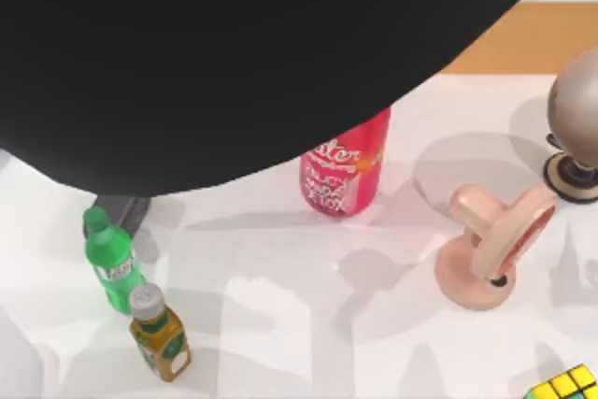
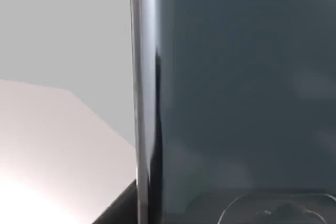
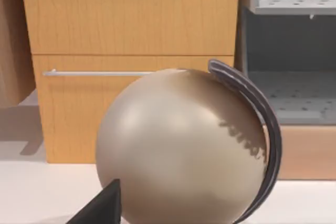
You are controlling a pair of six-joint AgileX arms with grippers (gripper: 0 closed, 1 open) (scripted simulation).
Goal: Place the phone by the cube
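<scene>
**Phone held in my left gripper, cube at the bottom right corner**

A glossy peach-pink thing with a round base and a thick curved bar across its top stands on the white worktop (image 1: pixel 280 324) toward the right side of the top view. A small dark hole shows low on its bar. My left gripper holds the phone, a dark slab close up in the left wrist view. The cube (image 1: pixel 565 385), with yellow and green tiles in a black grid, sits at the bottom right corner of the top view, near the peach-pink thing but apart from it, partly cut by the picture's edge.

Behind the peach-pink thing, at the right edge, is a beige globe (image 1: pixel 579 109) on a dark round stand; in the right wrist view the globe (image 3: pixel 178 145) stands close up before a wooden cabinet (image 3: pixel 131 24) with a metal handle. A red bottle (image 1: pixel 344 170) stands near the middle of the worktop, left of the peach-pink thing. Farther left stand a green bottle (image 1: pixel 112 263) and, just in front of it, a small amber bottle (image 1: pixel 161 335) with a grey cap.

A large black shape (image 1: pixel 234 44) covers the upper part of the top view. How wide either tool stands, I cannot tell.
</scene>
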